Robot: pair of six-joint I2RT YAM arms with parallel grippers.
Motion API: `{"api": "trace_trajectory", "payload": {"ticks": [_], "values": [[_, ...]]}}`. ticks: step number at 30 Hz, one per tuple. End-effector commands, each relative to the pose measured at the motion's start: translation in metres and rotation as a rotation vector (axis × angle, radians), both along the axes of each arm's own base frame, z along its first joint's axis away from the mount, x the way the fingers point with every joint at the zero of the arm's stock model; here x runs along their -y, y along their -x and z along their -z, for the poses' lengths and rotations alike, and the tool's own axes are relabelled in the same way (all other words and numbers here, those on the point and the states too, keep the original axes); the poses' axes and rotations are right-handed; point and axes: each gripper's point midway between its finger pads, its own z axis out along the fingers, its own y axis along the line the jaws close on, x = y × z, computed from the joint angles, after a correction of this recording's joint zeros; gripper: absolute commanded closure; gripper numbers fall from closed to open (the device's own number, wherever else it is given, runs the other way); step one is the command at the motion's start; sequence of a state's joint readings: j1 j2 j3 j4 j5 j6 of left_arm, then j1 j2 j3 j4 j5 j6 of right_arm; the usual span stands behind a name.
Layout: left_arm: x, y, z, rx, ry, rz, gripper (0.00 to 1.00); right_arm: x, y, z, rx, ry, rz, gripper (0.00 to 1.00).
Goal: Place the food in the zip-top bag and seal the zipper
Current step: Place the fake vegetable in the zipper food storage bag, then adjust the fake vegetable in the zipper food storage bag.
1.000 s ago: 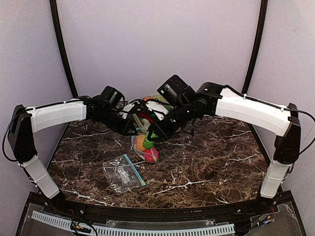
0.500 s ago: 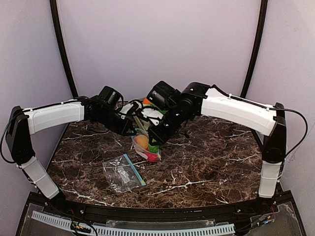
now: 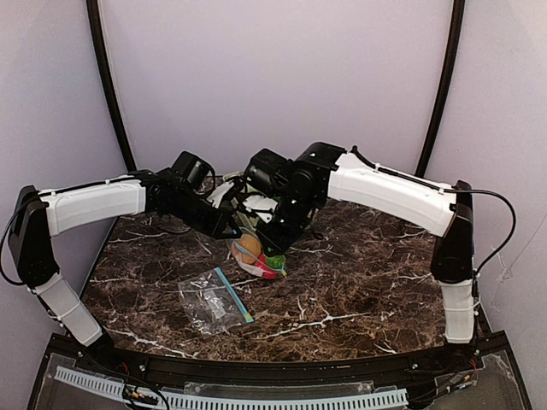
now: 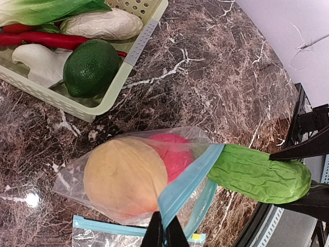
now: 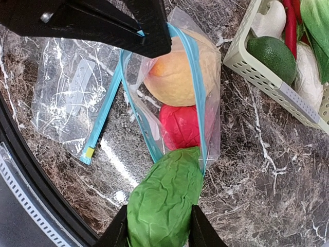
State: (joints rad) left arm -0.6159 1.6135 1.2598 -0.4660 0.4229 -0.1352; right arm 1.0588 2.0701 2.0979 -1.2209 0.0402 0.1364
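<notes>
The open zip-top bag [image 5: 208, 146] hangs over the marble with a peach [image 5: 177, 72] and a red apple [image 5: 185, 126] inside. My left gripper [image 4: 164, 232] is shut on the bag's blue zipper strip [image 4: 190, 177] and holds the mouth up. My right gripper [image 5: 157, 229] is shut on the long green bumpy vegetable [image 5: 162, 200], whose tip touches the bag's mouth beside the apple. In the top view both grippers meet over the bag [image 3: 254, 256] at the table's middle.
A pale green lattice basket [image 4: 139, 46] behind the bag holds a dark green round fruit [image 4: 91, 67], a red chilli [image 4: 41, 38], a white radish [image 4: 103, 23] and leafy greens. A second, flat zip-top bag [image 3: 212, 299] lies nearer the front left.
My right arm has swung left and down, bringing the green vegetable to the bag's mouth. The left gripper has kept its hold on the zipper strip.
</notes>
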Motion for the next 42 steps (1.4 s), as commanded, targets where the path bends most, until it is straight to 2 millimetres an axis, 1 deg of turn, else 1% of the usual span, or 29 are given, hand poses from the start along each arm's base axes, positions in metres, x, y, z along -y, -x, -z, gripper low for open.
{"api": "trace_trajectory", "payload": {"ticks": [1, 4, 7, 11, 17, 20, 26, 28, 30, 33, 36, 39, 40, 42], "values": [[0.006, 0.009, -0.018, 0.024, 0.060, 0.033, 0.99, 0.012, -0.007, 0.018, 0.013, 0.116, 0.043, 0.77], [0.007, 0.009, -0.016, 0.014, 0.063, 0.034, 0.99, 0.008, -0.015, 0.022, 0.043, 0.124, 0.061, 0.71], [0.006, 0.008, -0.014, 0.009, 0.056, 0.026, 0.99, 0.001, -0.022, 0.022, 0.069, 0.096, 0.077, 0.62], [0.003, 0.005, -0.009, 0.010, 0.034, 0.007, 0.99, -0.012, -0.029, 0.014, 0.097, 0.025, 0.088, 0.54], [-0.004, 0.000, -0.003, 0.011, -0.006, -0.021, 0.99, -0.029, -0.039, -0.001, 0.143, -0.076, 0.106, 0.37], [-0.008, -0.004, 0.001, -0.002, -0.012, -0.039, 0.99, -0.032, -0.042, -0.006, 0.152, -0.112, 0.116, 0.32], [-0.015, -0.011, 0.005, -0.026, -0.004, -0.068, 0.99, -0.029, -0.041, -0.013, 0.152, -0.171, 0.140, 0.21], [-0.016, -0.013, 0.006, -0.041, 0.005, -0.073, 0.99, -0.030, -0.038, -0.023, 0.153, -0.218, 0.136, 0.18], [-0.016, -0.013, 0.009, -0.057, 0.011, -0.076, 0.99, -0.032, -0.037, -0.028, 0.154, -0.257, 0.136, 0.16], [-0.017, -0.015, 0.009, -0.060, 0.014, -0.081, 0.99, -0.031, -0.038, -0.032, 0.162, -0.285, 0.149, 0.15], [-0.019, -0.016, 0.009, -0.060, 0.014, -0.085, 0.99, -0.032, -0.039, -0.028, 0.156, -0.297, 0.156, 0.18], [-0.019, -0.016, 0.010, -0.063, 0.013, -0.088, 0.99, -0.040, -0.036, -0.026, 0.135, -0.326, 0.139, 0.27], [-0.019, -0.016, 0.011, -0.065, 0.014, -0.087, 0.99, -0.043, -0.035, -0.024, 0.127, -0.338, 0.131, 0.33], [-0.019, -0.016, 0.011, -0.070, 0.015, -0.085, 0.99, -0.051, -0.033, -0.024, 0.113, -0.368, 0.112, 0.40]]}}
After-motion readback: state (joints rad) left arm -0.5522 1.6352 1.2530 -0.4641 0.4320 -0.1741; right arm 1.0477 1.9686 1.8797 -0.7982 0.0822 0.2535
